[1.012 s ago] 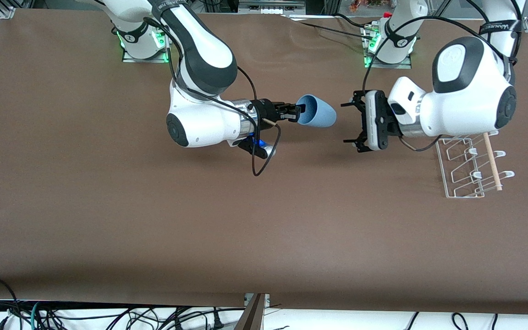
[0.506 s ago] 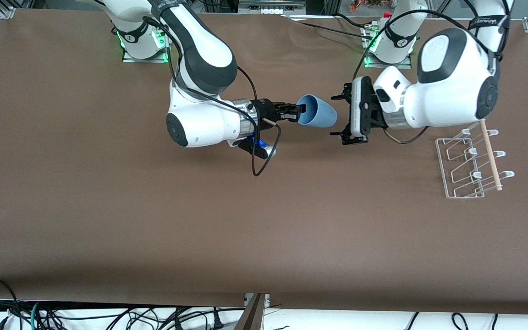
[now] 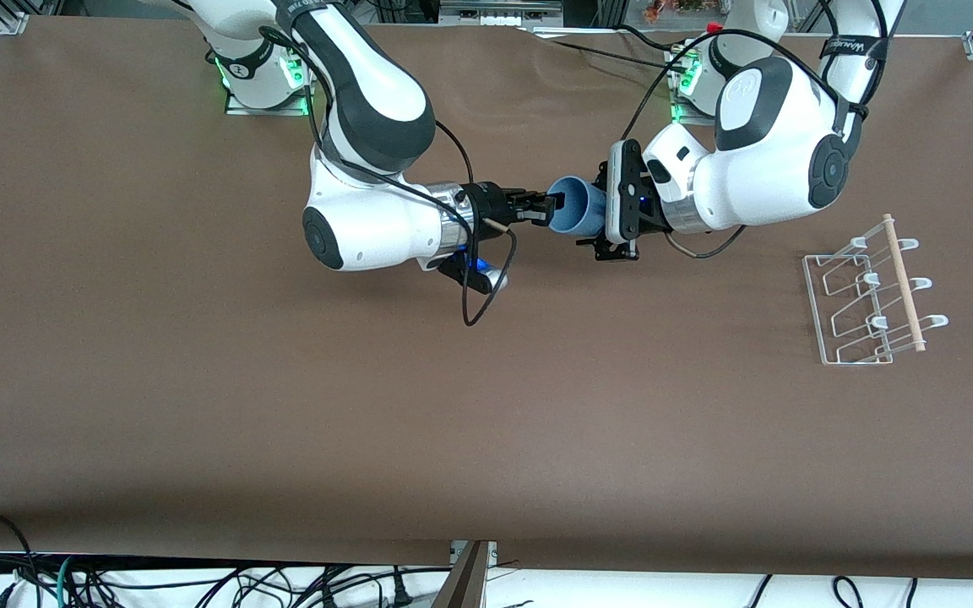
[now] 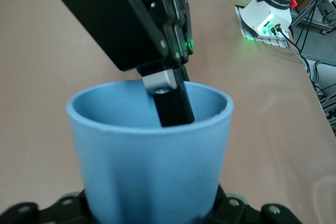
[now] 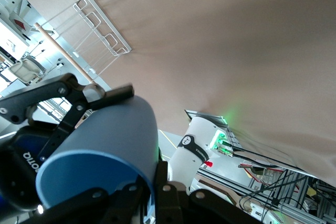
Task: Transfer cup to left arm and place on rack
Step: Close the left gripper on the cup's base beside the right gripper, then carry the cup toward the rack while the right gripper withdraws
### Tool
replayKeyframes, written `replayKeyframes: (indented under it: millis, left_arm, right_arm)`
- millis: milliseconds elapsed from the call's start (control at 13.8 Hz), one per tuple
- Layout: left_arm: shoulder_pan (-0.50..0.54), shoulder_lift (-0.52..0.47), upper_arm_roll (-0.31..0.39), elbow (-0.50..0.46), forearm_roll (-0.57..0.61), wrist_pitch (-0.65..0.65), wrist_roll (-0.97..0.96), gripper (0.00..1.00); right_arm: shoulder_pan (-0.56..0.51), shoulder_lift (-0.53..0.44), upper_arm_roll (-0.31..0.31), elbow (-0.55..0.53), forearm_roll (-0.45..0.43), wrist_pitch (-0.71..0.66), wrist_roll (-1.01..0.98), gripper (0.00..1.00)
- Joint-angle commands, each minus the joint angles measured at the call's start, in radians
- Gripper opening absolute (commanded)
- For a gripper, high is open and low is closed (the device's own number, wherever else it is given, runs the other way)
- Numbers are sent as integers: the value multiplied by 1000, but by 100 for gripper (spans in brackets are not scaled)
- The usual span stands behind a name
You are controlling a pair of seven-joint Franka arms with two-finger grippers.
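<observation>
Two claws over plain brown table cloth (image 3: 199, 380): right gripper (image 3: 552, 208) clamped on small light-blue plastic tumbler (image 3: 579, 208); left gripper (image 3: 601, 211) spread around its base; white wire rack (image 3: 867, 300) well apart from both.

light: bright, even, overhead; shadows: soft under arms; glare: window washout, right wrist view; blur: perhaps slight, wrist views

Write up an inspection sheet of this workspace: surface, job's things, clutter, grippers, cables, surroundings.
Surface: brown table, bare where it shows.
Job's things: cup in the air, on its side; rack with wooden dowel at the left arm's end.
Clutter: nothing seen.
Grippers: right gripper shut on the cup's rim, one finger inside; left gripper open, fingers either side of the cup's base, not closed.
Cables: black cable loop under the right wrist; tangle at the table's near edge.
Surroundings: arm bases lit green.
</observation>
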Motion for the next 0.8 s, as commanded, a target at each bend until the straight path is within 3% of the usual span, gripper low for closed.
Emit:
replayKeyframes:
  millis: [0, 72, 145, 217, 289, 361, 506, 723]
  left_arm:
    - [12, -36, -7, -26, -32, 15, 36, 2]
    - [13, -36, -7, -24, -32, 13, 36, 0]
    - [16, -36, -7, -21, -30, 10, 37, 0]
    - [18, -36, -7, -21, -30, 10, 37, 0]
    - [18, -36, -5, -21, -30, 10, 36, 0]
    - [18, -36, -5, -20, -29, 10, 36, 0]
    - [19, -36, -2, -8, -18, 6, 27, 0]
    - [22, -33, 9, -3, 17, -17, 24, 0]
  right_arm:
    - [-10, 24, 8, 41, 16, -11, 17, 0]
    - [-13, 24, 8, 39, 16, -11, 14, 2]
    - [-16, 24, 6, 39, 16, -11, 19, 50]
    - [-18, 21, 0, 41, 15, -11, 39, 78]
    - [-29, 16, -3, 41, 10, -14, 40, 89]
    - [-54, 13, -3, 41, 5, -25, 37, 97]
    - [-107, -10, -3, 41, 2, -52, 36, 98]
    - [-209, -37, -3, 42, -77, -149, 22, 99]
